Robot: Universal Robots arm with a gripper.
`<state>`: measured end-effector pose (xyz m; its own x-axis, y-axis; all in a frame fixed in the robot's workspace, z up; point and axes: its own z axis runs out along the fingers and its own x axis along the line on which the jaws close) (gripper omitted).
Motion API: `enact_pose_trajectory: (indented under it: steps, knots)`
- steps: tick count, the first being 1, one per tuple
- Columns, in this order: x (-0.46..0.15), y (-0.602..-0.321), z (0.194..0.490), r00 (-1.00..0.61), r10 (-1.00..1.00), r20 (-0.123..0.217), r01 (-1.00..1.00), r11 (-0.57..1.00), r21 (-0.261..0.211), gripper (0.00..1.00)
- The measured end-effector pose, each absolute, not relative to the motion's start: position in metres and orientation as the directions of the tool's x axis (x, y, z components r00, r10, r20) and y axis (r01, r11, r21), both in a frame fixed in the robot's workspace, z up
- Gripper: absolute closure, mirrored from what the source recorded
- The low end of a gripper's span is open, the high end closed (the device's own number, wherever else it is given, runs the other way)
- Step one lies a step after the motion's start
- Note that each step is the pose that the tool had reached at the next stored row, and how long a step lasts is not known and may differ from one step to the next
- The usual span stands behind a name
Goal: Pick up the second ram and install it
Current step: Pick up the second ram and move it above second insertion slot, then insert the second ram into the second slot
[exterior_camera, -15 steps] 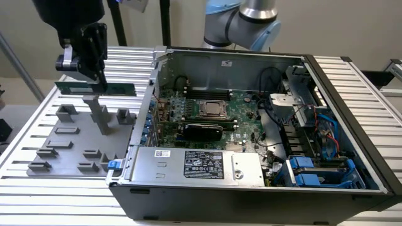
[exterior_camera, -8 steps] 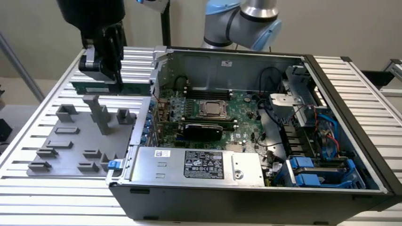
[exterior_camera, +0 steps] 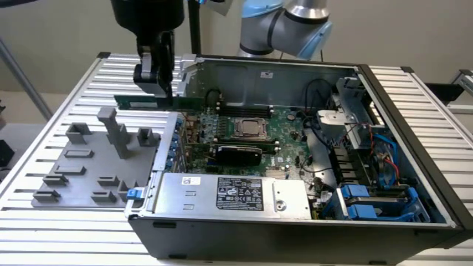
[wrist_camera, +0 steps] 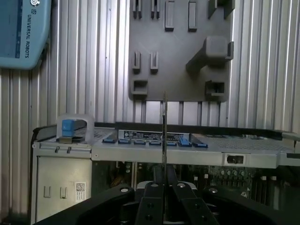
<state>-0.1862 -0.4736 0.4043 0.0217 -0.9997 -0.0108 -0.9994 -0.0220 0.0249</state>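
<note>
Right now the gripper [exterior_camera: 164, 91] is clamped on the second ram [exterior_camera: 137, 101], its fingers pinching the narrow green stick near the middle of its length. In the exterior view the stick lies level and lengthwise in the air. It sits above the edge of the open computer case [exterior_camera: 414, 166] that is on the exterior view's left, with one end over the grey fixture tray [exterior_camera: 88, 166] and the other over the case interior. It seems to hang clear of the case wall, though the angle makes that hard to judge. In the wrist view the stick [wrist_camera: 164, 131] appears edge-on as a thin line rising from between the black fingers [wrist_camera: 149, 206] of the gripper [wrist_camera: 164, 185].

Inside the case lie the motherboard [exterior_camera: 284, 138], its silver CPU [exterior_camera: 251, 128] and a long black card [exterior_camera: 236, 153], with the power supply [exterior_camera: 229, 194] in front. The case and tray rest on a slatted metal table [exterior_camera: 44, 233].
</note>
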Motion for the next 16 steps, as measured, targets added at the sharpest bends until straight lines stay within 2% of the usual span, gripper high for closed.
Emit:
enact_pose_trajectory:
  steps: [16]
  knots:
    - [-0.117,-0.443,0.387,0.022,-1.000,-0.011,-0.999,-0.022,0.025,1.00]
